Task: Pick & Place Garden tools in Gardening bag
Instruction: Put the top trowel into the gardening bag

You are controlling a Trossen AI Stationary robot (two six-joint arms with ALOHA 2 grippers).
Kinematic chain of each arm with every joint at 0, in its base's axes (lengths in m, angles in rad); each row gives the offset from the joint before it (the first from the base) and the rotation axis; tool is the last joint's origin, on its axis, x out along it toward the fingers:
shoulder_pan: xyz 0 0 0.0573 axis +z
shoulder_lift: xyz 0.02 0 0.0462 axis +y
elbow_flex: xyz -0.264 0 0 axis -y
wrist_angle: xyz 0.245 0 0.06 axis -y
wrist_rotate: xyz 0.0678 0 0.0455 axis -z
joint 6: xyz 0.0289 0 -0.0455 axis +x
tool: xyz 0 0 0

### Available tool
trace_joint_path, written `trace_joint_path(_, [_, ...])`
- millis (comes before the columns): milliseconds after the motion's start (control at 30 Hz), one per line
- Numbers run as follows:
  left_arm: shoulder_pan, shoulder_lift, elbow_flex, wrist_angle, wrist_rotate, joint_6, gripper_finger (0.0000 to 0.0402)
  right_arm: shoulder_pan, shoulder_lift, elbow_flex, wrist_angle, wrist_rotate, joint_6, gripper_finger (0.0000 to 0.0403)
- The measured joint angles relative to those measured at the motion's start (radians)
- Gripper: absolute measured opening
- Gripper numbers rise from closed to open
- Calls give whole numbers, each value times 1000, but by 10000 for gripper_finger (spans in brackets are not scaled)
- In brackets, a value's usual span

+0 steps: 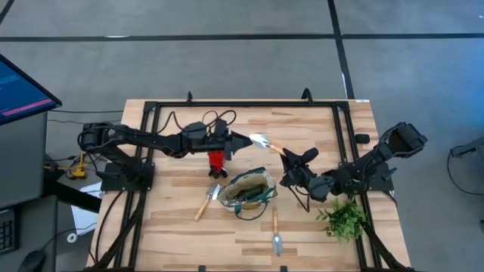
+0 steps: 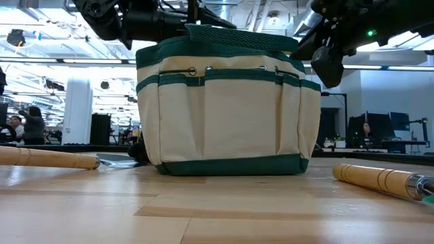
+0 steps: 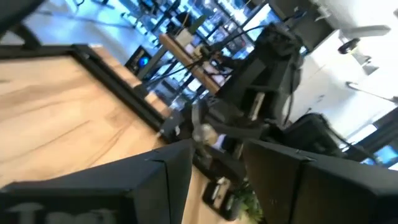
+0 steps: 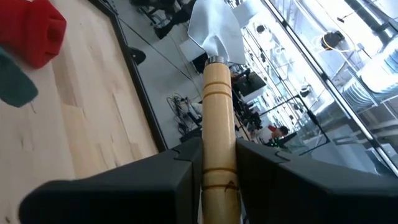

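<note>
My right gripper [image 1: 291, 159] is shut on a wooden-handled trowel [image 1: 266, 143], held in the air beyond the far side of the gardening bag [image 1: 249, 190]. My left gripper [image 1: 243, 140] is open and empty, its tips close to the trowel's pale blade [image 1: 260, 140]. A small red item [image 1: 217, 162] shows under the left arm. The tan bag with green trim [image 2: 227, 115] stands upright on its base at mid-table, with dark tools inside. Another wooden-handled trowel [image 1: 207, 202] lies left of the bag. A third wooden-handled tool [image 1: 276, 230] lies on the near side of the bag. My right gripper pinches the trowel's wooden handle [image 4: 219, 155] between its two fingers, near the handle's free end. The fingers come from the table's right and lie along the handle. The blade [image 4: 214, 28] points on past the fingertips toward my left gripper, and the trowel is lifted clear of the table.
A leafy green sprig [image 1: 345, 219] lies at the table's right near side, beside the right arm. A dark rail frame [image 1: 242, 104] runs around the table. Black cables [image 1: 215, 119] lie at the far middle. Bare wood shows at the near left.
</note>
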Motion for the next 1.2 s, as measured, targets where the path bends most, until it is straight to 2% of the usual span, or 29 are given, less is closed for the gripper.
trace_joint_path(233, [1, 0, 0, 25, -1, -3, 134, 0, 0, 0, 0, -50, 23, 61])
trace_joint_path(867, [-29, 35, 3, 34, -3, 11, 132, 0, 0, 0, 0, -49, 27, 61])
trace_joint_path(1200, [-29, 94, 25, 86, -3, 14, 84, 0, 0, 0, 0, -49, 27, 61])
